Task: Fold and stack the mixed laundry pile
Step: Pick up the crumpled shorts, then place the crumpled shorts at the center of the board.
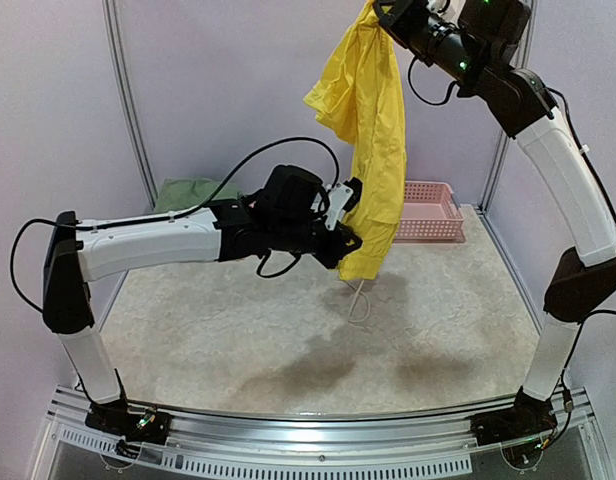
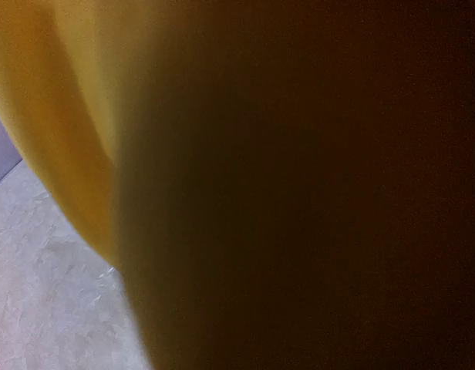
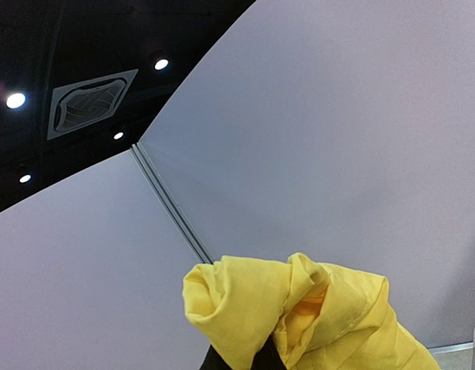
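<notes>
The bright yellow shorts hang full length in the air above the back of the table. High at the top, my right gripper is shut on their upper end; the right wrist view shows yellow cloth bunched over the dark fingertips. My left gripper reaches in from the left and is shut on the lower left edge of the shorts. In the left wrist view yellow cloth covers nearly everything and hides the fingers. An olive-green shirt lies folded at the back left.
A pink lattice basket stands at the back right behind the shorts. A white drawstring dangles from the shorts down to the mottled table top. Pale walls close the back and sides.
</notes>
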Motion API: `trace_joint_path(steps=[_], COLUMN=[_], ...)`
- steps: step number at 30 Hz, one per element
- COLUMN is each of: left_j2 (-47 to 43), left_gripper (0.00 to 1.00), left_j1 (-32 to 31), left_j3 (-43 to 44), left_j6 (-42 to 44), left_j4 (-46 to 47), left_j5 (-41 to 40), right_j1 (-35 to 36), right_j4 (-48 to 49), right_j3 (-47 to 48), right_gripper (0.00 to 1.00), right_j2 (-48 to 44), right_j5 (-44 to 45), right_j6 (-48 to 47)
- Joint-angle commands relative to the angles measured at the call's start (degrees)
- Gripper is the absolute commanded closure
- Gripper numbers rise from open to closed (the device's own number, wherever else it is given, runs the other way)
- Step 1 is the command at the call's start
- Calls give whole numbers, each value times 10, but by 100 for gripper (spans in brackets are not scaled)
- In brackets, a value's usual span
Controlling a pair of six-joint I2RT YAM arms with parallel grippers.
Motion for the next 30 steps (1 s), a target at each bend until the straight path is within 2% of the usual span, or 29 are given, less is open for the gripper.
trace_joint_path(steps=[1, 4, 7, 12, 16, 21, 22, 23, 24, 26, 27, 28, 30], left_j2=[-24, -48, -67, -90, -108, -115, -113, -108, -104, -100, -102, -108, -130], left_gripper=[100, 100, 100, 100, 100, 99, 94, 86, 75, 51, 43, 37, 22], left_j1=[0, 3, 8, 12, 10, -10, -13, -16, -19, -24, -25, -27, -27], left_j3=[-15, -25, -27, -46, -94, -148, -154, -158, -160, -160, -160, -160, -161], left_j6=[21, 45, 84, 161, 168, 144, 139, 135, 131, 124, 123, 122, 122], left_j4=[-48, -115, -202, -303, -339, -372, -378, -384, -391, -407, -413, -419, -430], left_j5=[-69, -130, -247, -399, -414, -310, -276, -239, -207, -162, -149, -141, -117], right_j1=[3, 3, 0, -37, -59, -66, -69, -78, -93, -126, -136, -145, -148], right_j4=[4, 10, 26, 33, -34, -168, -198, -222, -230, -234, -242, -253, -271], right_j3=[-9, -95, -214, -445, -646, -879, -905, -926, -943, -977, -986, -992, -995], right_gripper=[100, 100, 100, 100, 100, 98, 83, 75, 68, 45, 35, 29, 24], right_j2=[-41, -84, -140, -242, -338, -454, -477, -492, -512, -549, -563, -571, -582], right_j5=[33, 54, 76, 72, 86, 124, 138, 146, 139, 122, 115, 109, 101], right_j6=[-25, -38, -33, 41, 117, 197, 221, 251, 264, 266, 270, 281, 291])
